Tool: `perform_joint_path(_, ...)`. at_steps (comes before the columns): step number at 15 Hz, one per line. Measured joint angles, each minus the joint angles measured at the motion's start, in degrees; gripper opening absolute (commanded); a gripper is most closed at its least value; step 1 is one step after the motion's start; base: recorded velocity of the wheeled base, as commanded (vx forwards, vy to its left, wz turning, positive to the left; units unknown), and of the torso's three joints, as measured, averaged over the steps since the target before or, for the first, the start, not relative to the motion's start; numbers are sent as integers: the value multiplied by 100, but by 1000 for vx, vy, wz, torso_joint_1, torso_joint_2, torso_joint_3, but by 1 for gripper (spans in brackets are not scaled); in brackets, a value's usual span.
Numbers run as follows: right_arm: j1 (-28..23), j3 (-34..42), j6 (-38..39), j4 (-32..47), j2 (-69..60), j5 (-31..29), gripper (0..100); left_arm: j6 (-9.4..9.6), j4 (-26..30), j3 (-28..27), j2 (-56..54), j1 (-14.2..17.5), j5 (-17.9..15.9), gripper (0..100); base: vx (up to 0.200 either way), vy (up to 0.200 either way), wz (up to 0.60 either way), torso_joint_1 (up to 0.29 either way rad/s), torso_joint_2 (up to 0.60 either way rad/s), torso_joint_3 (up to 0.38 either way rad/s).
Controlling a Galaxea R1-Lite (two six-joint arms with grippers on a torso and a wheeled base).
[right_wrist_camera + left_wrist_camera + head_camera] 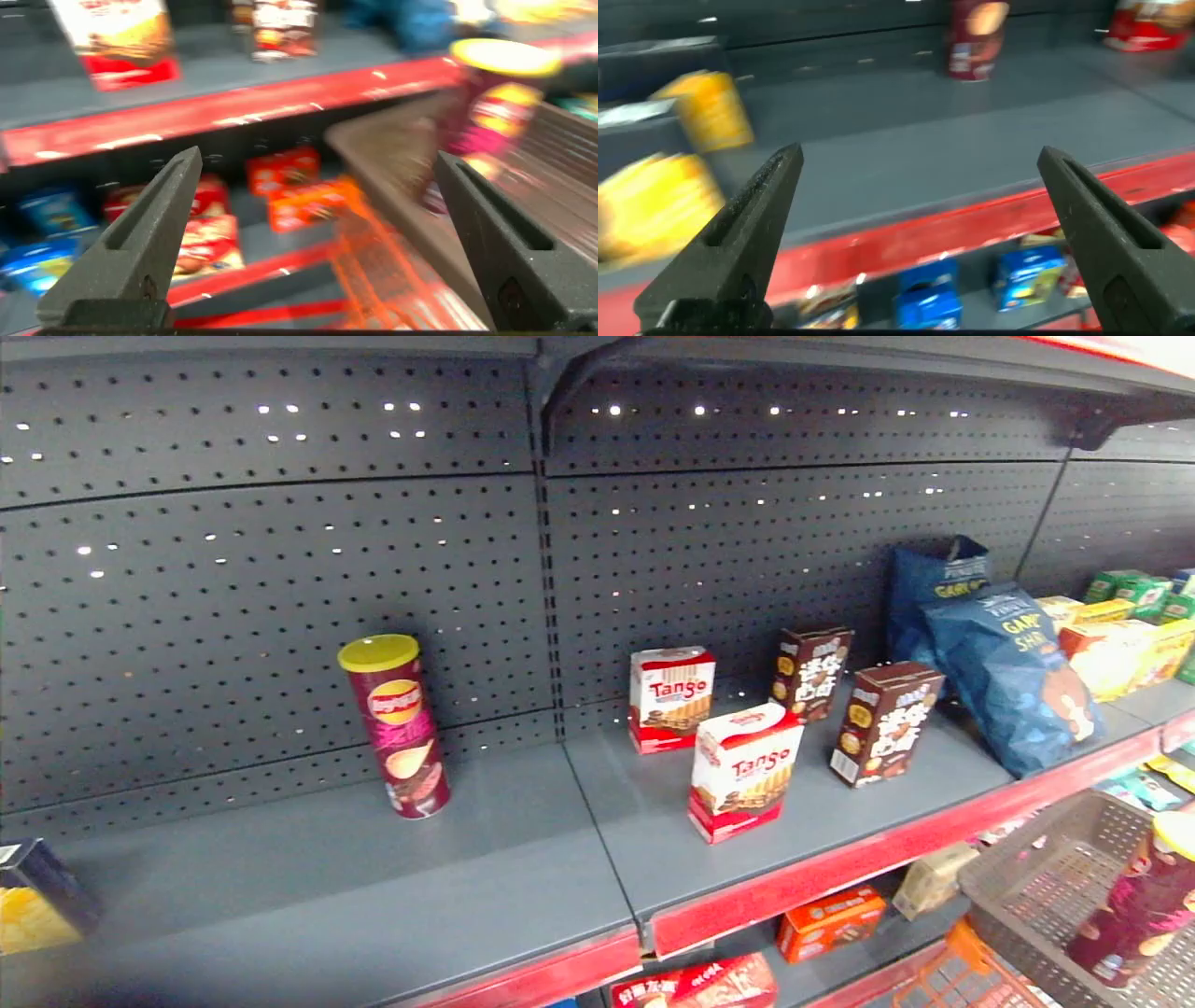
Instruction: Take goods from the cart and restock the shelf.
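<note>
Right wrist view: we look past the right gripper (318, 155), its two dark fingers spread wide with nothing between them, toward the grey basket (374, 140) of the cart. The left gripper (920, 152) is likewise spread and empty, hanging in front of the shelf's red front edge (971, 219).

Inside the basket (1027, 859) we find a maroon chip can (1134, 915) at the right side. Its long axis is upright, running from the base low in the basket up to the yellow lid.

Beyond the cart, on the grey shelf (373, 887), the front wafer box (744, 770) stands upright near the red edge. A front brown box (882, 721) stands just to its right, also upright and apart from it.

Farther in, a second chip can (397, 728) stands on its base well to the left of the boxes. Its long axis is upright, the yellow lid on top.

Behind the front pair stand a rear wafer box (670, 698) and a rear brown box (810, 670). To their right, blue bags (1004, 681) lean one before the other.

Closing the scene at the back, we see the dark perforated panel (280, 597).
</note>
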Motion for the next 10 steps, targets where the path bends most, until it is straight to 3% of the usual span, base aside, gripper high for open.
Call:
perform_joint_path(9,-6,0,-11,-2,0,13,100,0,1,0,0,-2,-9,100,0,0,-600,3,2,3)
perform_joint_path(10,-6,0,-11,-2,0,13,100,-2,1,0,0,2,-6,100,0,0,0,0,0,0)
